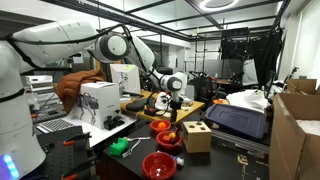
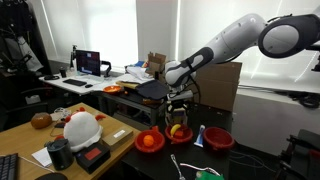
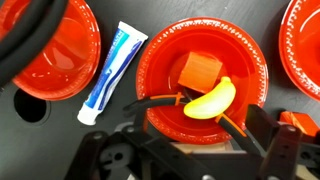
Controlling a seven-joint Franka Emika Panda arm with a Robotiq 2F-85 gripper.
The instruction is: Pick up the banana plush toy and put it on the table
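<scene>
Wrist view, looking straight down on the black counter (image 3: 150, 15).

- Middle red bowl (image 3: 160, 50): holds the banana plush toy (image 3: 212, 100), yellow, curved, lying near the bowl's lower right wall. An orange block (image 3: 197, 72) sits just above it, the two touching or nearly so.
- Claw (image 3: 198, 128): dark frame across the bottom edge, jaws spread wide to either side of the toy, not touching it.
- Toothpaste tube (image 3: 113, 70): white and blue, lying flat and slanted between the middle bowl and a second red bowl (image 3: 75, 40) at upper left.
- Black cable (image 3: 25, 40) crosses that second bowl.
- Third red bowl (image 3: 303, 50) cut off at the right edge.
</scene>
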